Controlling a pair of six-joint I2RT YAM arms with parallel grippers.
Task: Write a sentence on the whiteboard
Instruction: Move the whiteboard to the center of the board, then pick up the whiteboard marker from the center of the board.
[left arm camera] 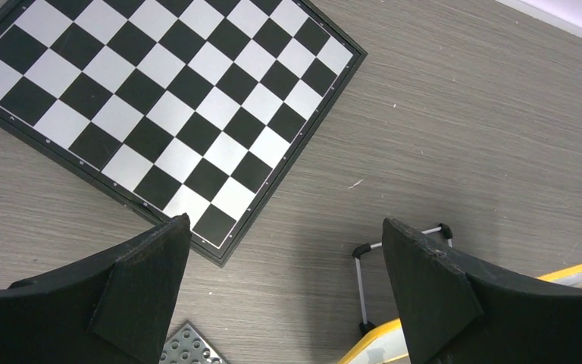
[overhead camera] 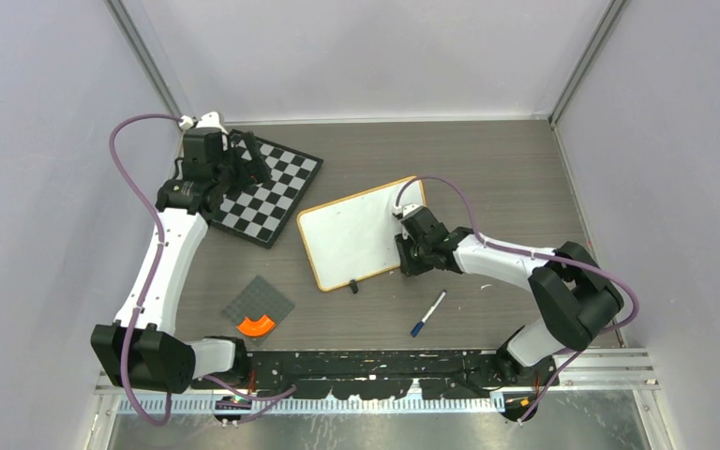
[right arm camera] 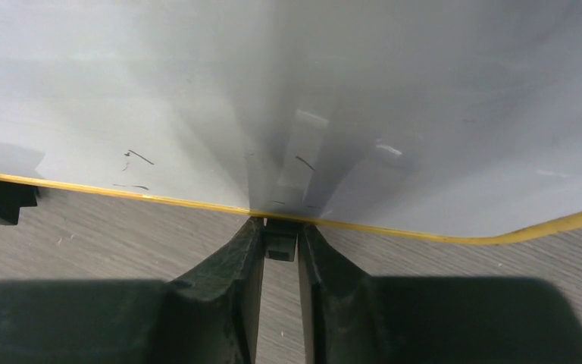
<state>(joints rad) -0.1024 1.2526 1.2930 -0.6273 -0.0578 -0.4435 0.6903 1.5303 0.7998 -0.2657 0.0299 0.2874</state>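
The whiteboard [overhead camera: 356, 234], glossy white in a thin, rounded wooden frame, lies askew mid-frame on the grey wood-grain table [overhead camera: 487, 169]. The right gripper [right arm camera: 280, 227] is opening at its lower-right edge, by a small black clip foot. The left gripper [left arm camera: 284, 224], spread wide, hangs above a corner of the checkered chessboard [overhead camera: 277, 192], upper left. A blue-capped marker [overhead camera: 428, 313] lies below the board with bare table around it.

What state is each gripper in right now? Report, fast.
Left gripper: open, holding nothing, over the table by the chessboard.
Right gripper: opening at the edge of the whiteboard, at a black clip foot.
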